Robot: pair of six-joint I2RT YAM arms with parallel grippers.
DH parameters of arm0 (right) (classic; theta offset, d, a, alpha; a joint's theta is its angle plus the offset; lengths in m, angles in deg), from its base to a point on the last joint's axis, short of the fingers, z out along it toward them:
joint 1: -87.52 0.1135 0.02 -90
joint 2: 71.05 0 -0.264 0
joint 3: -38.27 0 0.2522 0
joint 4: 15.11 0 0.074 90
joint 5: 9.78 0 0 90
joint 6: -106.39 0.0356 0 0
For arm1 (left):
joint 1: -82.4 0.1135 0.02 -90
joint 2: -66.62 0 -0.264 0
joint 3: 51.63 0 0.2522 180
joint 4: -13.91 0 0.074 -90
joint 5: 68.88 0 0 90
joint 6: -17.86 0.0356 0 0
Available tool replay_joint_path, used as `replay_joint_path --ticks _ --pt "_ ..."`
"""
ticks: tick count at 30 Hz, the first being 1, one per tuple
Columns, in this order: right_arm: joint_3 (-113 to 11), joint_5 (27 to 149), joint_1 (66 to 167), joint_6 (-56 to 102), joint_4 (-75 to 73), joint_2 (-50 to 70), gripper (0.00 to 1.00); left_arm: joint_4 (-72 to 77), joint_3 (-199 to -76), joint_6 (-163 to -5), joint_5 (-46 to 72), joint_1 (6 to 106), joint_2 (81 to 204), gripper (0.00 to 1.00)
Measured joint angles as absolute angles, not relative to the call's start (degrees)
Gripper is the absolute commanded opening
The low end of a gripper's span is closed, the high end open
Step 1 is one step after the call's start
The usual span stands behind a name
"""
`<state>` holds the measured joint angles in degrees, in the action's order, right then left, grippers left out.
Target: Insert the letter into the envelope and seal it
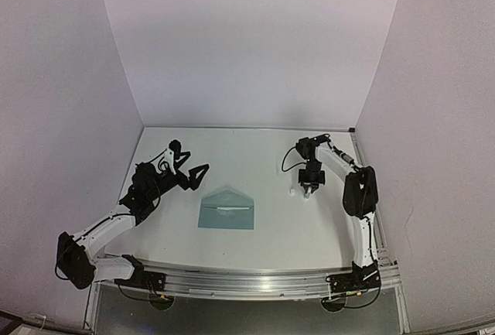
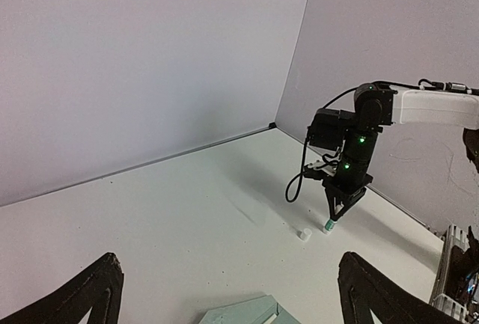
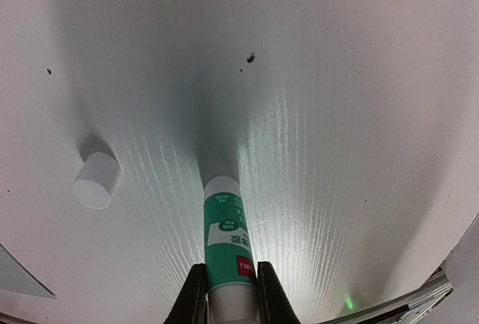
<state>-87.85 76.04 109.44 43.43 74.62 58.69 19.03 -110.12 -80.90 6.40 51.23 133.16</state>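
The teal envelope (image 1: 227,215) lies flat at the table's middle, its triangular flap open toward the back; a thin pale strip shows at its mouth. Its corner also shows in the left wrist view (image 2: 247,313). The cream letter is not in view as a sheet. My right gripper (image 1: 310,189) points straight down, shut on a green-and-white glue stick (image 3: 224,234), whose tip is at the table right of the envelope. The stick also shows in the left wrist view (image 2: 328,226). My left gripper (image 1: 191,158) is open and empty, above the table left of the envelope.
A small white cap (image 1: 292,191) lies on the table just left of the glue stick, also seen in the right wrist view (image 3: 96,180) and the left wrist view (image 2: 304,235). White walls enclose the table (image 1: 232,157) on three sides.
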Motion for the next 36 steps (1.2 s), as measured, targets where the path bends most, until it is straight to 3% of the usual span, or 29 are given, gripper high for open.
replay_joint_path --ticks 9,15,19,30,36 --pt "-87.87 76.12 109.52 43.21 74.99 59.23 0.01 19.03 -110.12 -80.87 6.49 51.23 133.44 0.99" --pt "-87.87 76.16 109.54 43.17 75.01 59.23 0.26 19.07 -110.12 -80.67 6.86 51.23 133.55 0.99" --pt "-87.87 76.32 109.54 42.74 75.05 59.26 0.38 19.07 -110.12 -80.31 6.86 51.23 133.75 0.99" --pt "-89.37 77.01 109.61 42.3 75.01 59.36 0.41 19.07 -109.9 -79.49 6.82 51.23 134.21 0.99" --pt "-89.57 76.93 109.8 42.12 75.03 59.38 0.57 19.07 -109.9 -79.47 6.78 51.23 134.21 0.99"
